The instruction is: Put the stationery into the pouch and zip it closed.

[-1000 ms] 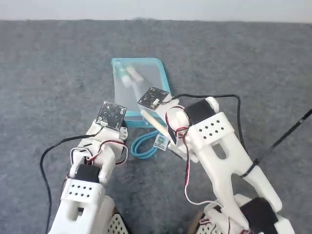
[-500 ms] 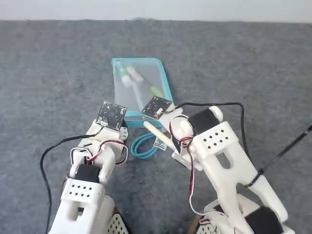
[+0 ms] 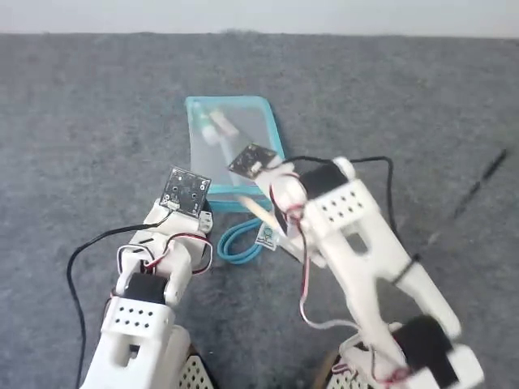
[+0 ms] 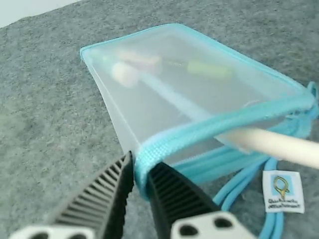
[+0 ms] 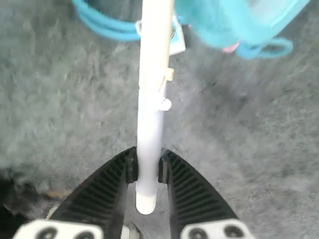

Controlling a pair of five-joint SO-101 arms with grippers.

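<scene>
Clearly translucent and teal-zipped, the pouch (image 4: 199, 94) is pinched by the left gripper (image 4: 140, 172); at its five o'clock, the right gripper (image 5: 147, 167) clamps a white pen (image 5: 152, 99).

we see a grey, felt-like table covering (image 3: 89, 113) spread beneath the scene; along its far edge we note a pale, evenly lit wall strip (image 3: 259, 14).

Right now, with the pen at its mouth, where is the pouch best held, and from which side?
By the corner of its zipper rim, coming in from the open end. The pouch lies flat and its film walls offer no edge; the rim is a thick raised band. The left pincer is clamped there, away from the pen.
</scene>
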